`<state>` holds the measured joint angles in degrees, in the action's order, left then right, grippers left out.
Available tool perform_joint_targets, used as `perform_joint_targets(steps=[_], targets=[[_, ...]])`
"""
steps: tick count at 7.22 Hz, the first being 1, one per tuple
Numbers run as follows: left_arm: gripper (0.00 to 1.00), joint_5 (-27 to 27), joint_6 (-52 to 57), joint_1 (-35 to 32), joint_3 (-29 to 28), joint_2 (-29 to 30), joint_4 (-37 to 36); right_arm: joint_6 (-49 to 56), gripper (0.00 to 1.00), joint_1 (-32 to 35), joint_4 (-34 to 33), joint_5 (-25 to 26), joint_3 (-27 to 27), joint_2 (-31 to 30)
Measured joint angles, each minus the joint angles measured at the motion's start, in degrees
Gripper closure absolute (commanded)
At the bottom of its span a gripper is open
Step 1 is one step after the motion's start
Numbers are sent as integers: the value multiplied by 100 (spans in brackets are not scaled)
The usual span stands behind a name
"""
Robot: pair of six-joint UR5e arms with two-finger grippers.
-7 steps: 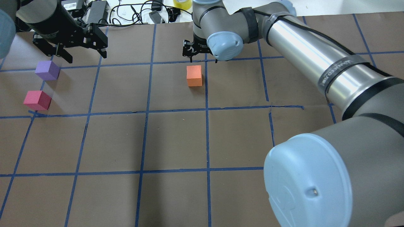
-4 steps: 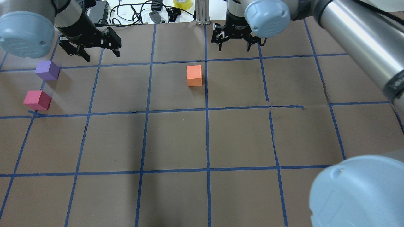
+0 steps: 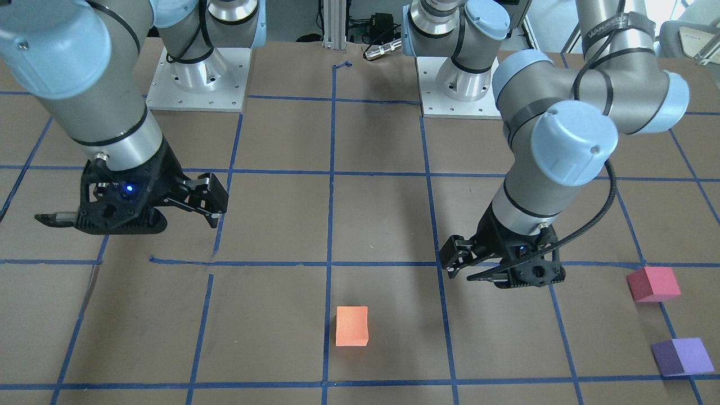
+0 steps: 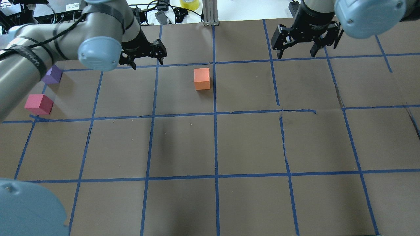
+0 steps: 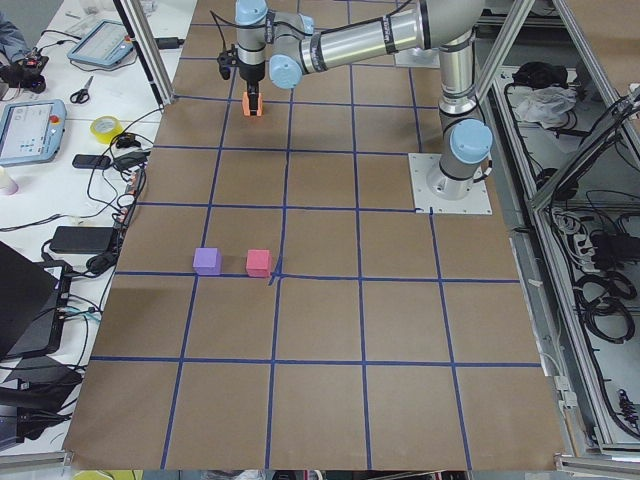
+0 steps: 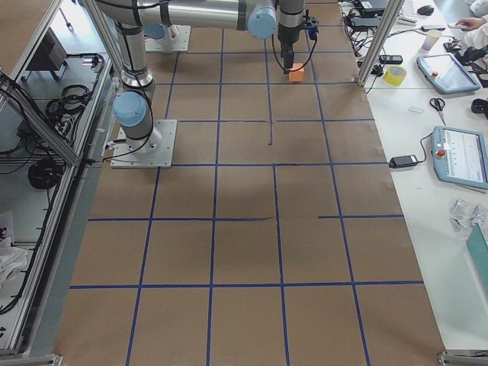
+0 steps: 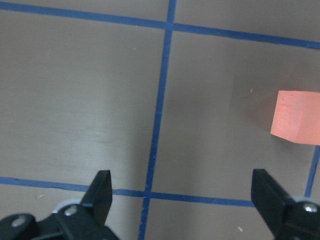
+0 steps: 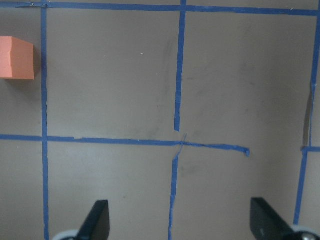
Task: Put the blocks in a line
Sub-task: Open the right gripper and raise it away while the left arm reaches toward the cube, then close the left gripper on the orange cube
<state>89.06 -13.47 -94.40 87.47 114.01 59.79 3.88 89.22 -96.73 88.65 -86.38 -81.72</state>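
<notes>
The orange block (image 4: 201, 78) stands alone mid-table, also in the front view (image 3: 352, 326). The crimson block (image 4: 38, 104) and the purple block (image 4: 52, 74) sit close together at the far left; my left arm hides part of the purple one. My left gripper (image 4: 147, 62) is open and empty, hovering left of the orange block, which shows at the right edge of the left wrist view (image 7: 297, 116). My right gripper (image 4: 297, 54) is open and empty, well right of the orange block, which shows at the upper left of the right wrist view (image 8: 17, 57).
Brown paper with a blue tape grid (image 4: 215, 114) covers the table. Cables, small devices and a yellow tape roll (image 4: 189, 4) lie past the far edge. An aluminium post (image 4: 210, 13) stands at the far middle. The arm bases (image 3: 197, 73) are bolted at my side.
Both arms swung rightward in the overhead view. My left gripper left the purple block and came toward the orange one. My right gripper moved away from the orange block. The blocks stayed put.
</notes>
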Motion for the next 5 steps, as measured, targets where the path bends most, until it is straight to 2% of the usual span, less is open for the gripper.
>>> perform_joint_targets(steps=[2, 5], targets=[[0, 1, -635, -448, -39, 525, -825, 210, 0, -106, 92, 17, -292, -422], [0, 45, -1274, -939, -592, 1253, -1197, 151, 0, -90, 704, 81, -381, -942]])
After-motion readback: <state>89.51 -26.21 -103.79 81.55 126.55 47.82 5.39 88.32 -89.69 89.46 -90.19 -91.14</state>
